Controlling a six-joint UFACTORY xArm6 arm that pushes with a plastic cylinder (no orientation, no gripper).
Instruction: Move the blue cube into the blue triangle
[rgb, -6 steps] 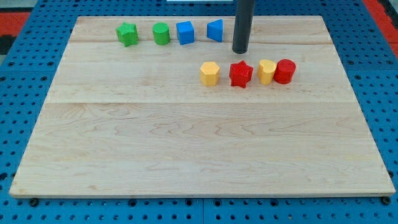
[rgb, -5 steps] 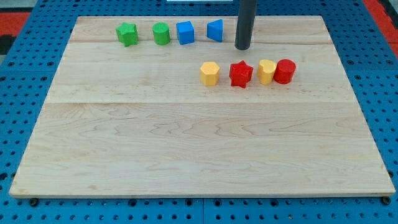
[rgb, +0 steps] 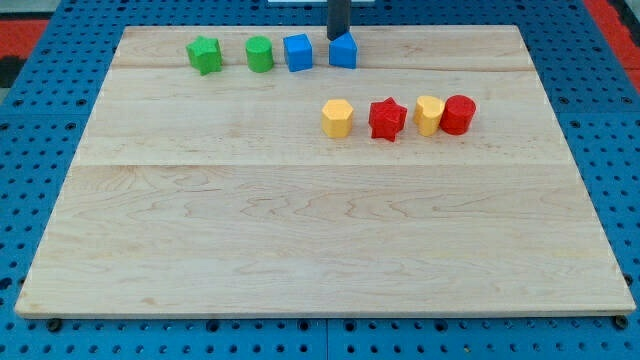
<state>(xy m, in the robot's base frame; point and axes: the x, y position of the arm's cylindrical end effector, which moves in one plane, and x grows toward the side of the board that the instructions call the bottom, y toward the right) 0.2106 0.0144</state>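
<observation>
The blue cube (rgb: 298, 52) sits near the board's top edge. The blue triangle (rgb: 343, 50) lies just to its right, a small gap between them. My tip (rgb: 339, 38) is at the top of the view, right behind the blue triangle's upper edge, seemingly touching it. The rod's lower end is partly hidden by the triangle.
A green star (rgb: 205, 54) and a green cylinder (rgb: 260, 53) stand left of the blue cube in the same row. Lower, a row holds a yellow hexagon (rgb: 338, 117), red star (rgb: 387, 119), yellow block (rgb: 429, 115) and red cylinder (rgb: 458, 114).
My tip has moved from right of the blue triangle up and left, to behind its top edge. The triangle looks slightly turned. Other blocks have not moved.
</observation>
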